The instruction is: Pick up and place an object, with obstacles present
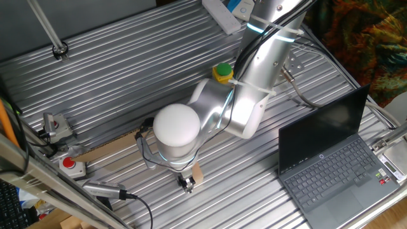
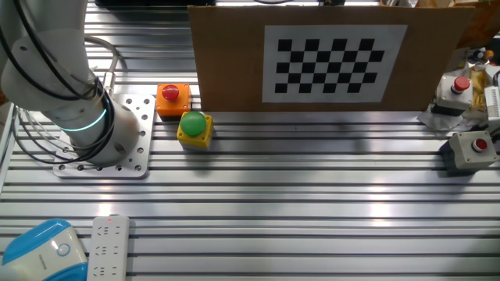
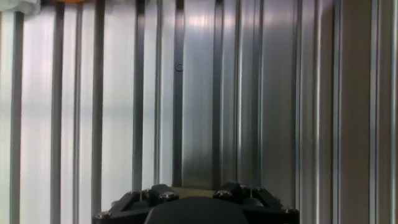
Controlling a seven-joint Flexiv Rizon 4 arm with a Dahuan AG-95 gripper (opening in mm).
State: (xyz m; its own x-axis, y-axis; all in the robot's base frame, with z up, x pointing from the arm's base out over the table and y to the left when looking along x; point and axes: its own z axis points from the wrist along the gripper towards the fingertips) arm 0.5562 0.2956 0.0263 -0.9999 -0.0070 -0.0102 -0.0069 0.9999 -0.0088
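Block (image 1: 198, 173): light-tan, at my pincer's tip
Pincer (image 1: 187, 184): mine, low over the slats; whether spread or closed on the block, I cannot tell
Laptop (image 1: 331, 165): open, well apart
Button box (image 2: 194, 128): yellow-green, far side

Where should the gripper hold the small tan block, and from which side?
Probably from above, closed across the tan block at its narrow width, on its flat side faces; whether it is already held, I cannot tell. The arm hides most of it, so check alignment.
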